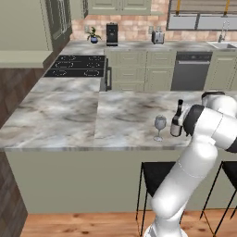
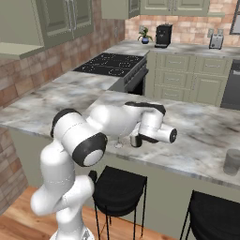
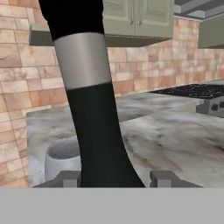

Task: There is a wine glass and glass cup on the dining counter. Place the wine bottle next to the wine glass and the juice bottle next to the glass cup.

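Holding the wine bottle (image 1: 177,121) in the closed gripper (image 3: 114,179), I had it near the dining counter's (image 1: 69,120) front edge, just beside the wine glass (image 1: 159,127); a careless release could topple both

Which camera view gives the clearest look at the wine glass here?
The left base view: the wine glass stands whole and upright on the dining counter, just left of the wine bottle. In the right base view the arm hides nearly all of it. The hand view looks along the bottle instead.
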Tool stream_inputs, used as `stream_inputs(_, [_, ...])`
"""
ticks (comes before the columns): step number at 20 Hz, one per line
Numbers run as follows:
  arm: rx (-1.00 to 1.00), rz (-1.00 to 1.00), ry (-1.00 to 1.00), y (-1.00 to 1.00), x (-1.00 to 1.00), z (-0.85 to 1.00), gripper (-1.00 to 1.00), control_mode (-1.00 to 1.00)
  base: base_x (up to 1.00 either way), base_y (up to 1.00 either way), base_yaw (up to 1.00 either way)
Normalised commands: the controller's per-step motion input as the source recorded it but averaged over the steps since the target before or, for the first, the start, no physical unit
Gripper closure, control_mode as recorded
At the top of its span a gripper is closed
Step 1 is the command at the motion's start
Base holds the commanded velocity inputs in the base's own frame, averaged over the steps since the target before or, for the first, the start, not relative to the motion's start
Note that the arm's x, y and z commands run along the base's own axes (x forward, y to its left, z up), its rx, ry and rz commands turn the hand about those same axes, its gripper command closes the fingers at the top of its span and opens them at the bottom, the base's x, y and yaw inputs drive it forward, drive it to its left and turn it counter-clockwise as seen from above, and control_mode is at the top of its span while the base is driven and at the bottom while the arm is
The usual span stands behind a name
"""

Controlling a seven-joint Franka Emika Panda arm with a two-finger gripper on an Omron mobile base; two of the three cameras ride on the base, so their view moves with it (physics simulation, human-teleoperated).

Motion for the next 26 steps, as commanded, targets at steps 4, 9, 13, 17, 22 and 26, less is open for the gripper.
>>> stream_inputs(4, [0.10, 0.00, 0.00, -0.11, 0.01, -0.24, 1.00, -1.00, 0.00, 0.00, 0.00])
stream_inputs(9, [0.09, 0.00, 0.00, -0.02, 0.01, -0.24, 1.00, -1.00, 0.00, 0.00, 0.00])
stream_inputs(13, [0.04, 0.00, 0.00, 0.00, 0.15, -0.23, 1.00, -1.00, 0.00, 0.00, 0.00])
stream_inputs(17, [0.00, 0.00, -0.01, 0.00, 0.27, -0.20, 1.00, -1.00, 0.00, 0.00, 0.00])
stream_inputs(22, [-0.03, 0.00, -0.06, 0.00, 0.31, -0.21, 1.00, -1.00, 0.00, 0.00, 0.00])
stream_inputs(26, [-0.03, 0.00, -0.14, 0.05, 0.05, -0.35, 1.00, -1.00, 0.00, 0.00, 0.00])
